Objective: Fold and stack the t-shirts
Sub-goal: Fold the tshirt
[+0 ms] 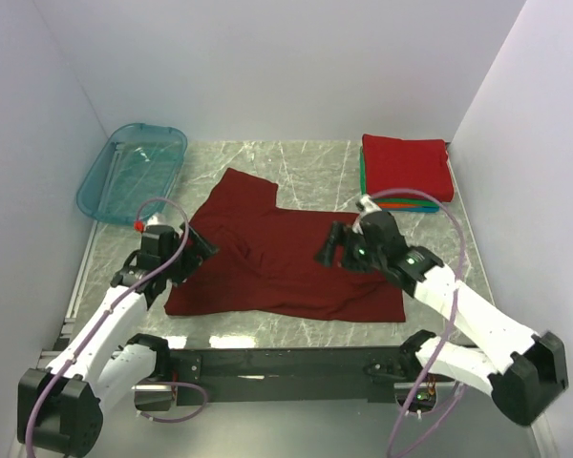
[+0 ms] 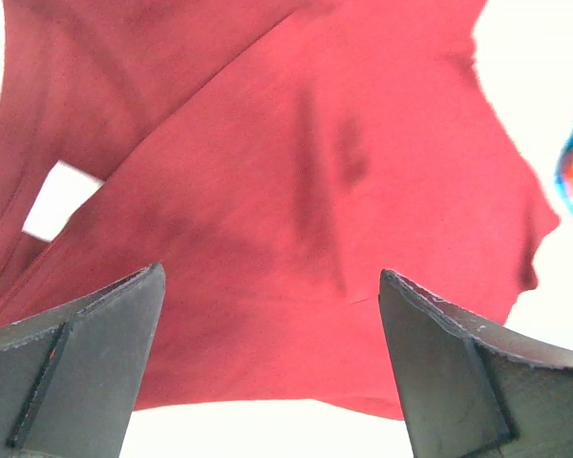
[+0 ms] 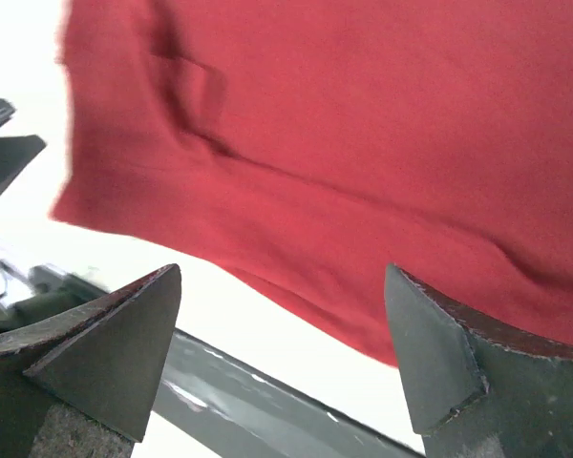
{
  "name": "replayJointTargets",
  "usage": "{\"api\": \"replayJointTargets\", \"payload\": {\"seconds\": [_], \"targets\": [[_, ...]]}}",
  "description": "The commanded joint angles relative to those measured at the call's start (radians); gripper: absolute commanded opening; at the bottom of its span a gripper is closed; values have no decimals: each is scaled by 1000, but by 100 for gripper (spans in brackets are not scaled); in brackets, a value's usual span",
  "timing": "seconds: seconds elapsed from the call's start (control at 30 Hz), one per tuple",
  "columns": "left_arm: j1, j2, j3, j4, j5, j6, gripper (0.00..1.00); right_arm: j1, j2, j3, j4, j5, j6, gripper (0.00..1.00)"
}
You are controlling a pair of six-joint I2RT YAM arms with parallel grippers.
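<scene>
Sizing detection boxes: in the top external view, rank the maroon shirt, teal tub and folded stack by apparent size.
1. maroon shirt, clearly the largest.
2. teal tub.
3. folded stack.

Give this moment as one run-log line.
maroon t-shirt: spread on table, unfolded | left gripper: open, at its left edge | right gripper: open, over its right part | folded stack: far right, red on top
</scene>
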Motion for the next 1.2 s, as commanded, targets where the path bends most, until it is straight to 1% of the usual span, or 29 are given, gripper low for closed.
{"api": "replayJointTargets", "payload": {"seconds": [0.0, 0.03, 0.1, 0.13, 0.2, 0.23, 0.27, 0.3, 0.33, 0.37, 0.4, 0.43, 0.47, 0.5, 0.6, 0.87, 1.17], "targets": [[0, 2, 72, 78, 16, 39, 100, 74, 139, 109, 182, -12, -38, 92], [0, -4, 67, 92, 30, 35, 99, 87, 229, 134, 202, -19, -38, 92], [0, -36, 33, 135, 67, 30, 99, 135, 329, 237, 198, -24, -43, 89], [0, -46, 17, 170, 73, 29, 99, 150, 427, 276, 193, -27, -55, 88], [0, -59, -20, 178, 39, 30, 100, 192, 525, 384, 182, -28, -72, 86], [0, -60, -30, 180, 35, 33, 99, 201, 626, 418, 176, -39, -75, 84], [0, -57, -37, 185, 34, 39, 99, 207, 674, 486, 164, -42, -72, 82], [0, -46, -56, 195, 48, 42, 100, 219, 722, 520, 146, -63, -72, 77], [0, -41, -68, 218, 60, 41, 99, 224, 801, 551, 138, -70, -72, 74], [2, -35, -77, 232, 71, 38, 99, 230, 834, 603, 133, -74, -72, 72], [0, -27, -100, 243, 83, 33, 99, 242, 863, 625, 127, -74, -70, 68], [2, -23, -109, 250, 82, 29, 99, 246, 904, 645, 125, -70, -70, 67], [0, -18, -119, 266, 84, 27, 99, 250, 921, 677, 122, -65, -70, 65], [2, -14, -135, 273, 87, 30, 99, 252, 940, 692, 112, -61, -70, 60], [2, 5, -155, 283, 71, 39, 100, 250, 995, 748, 78, -25, -70, 56], [3, 37, -180, 297, 45, 58, 100, 252, 1058, 788, 37, 67, -53, 50], [3, 69, -208, 318, 51, 58, 99, 252, 1103, 800, 41, 50, -47, 43]]}}
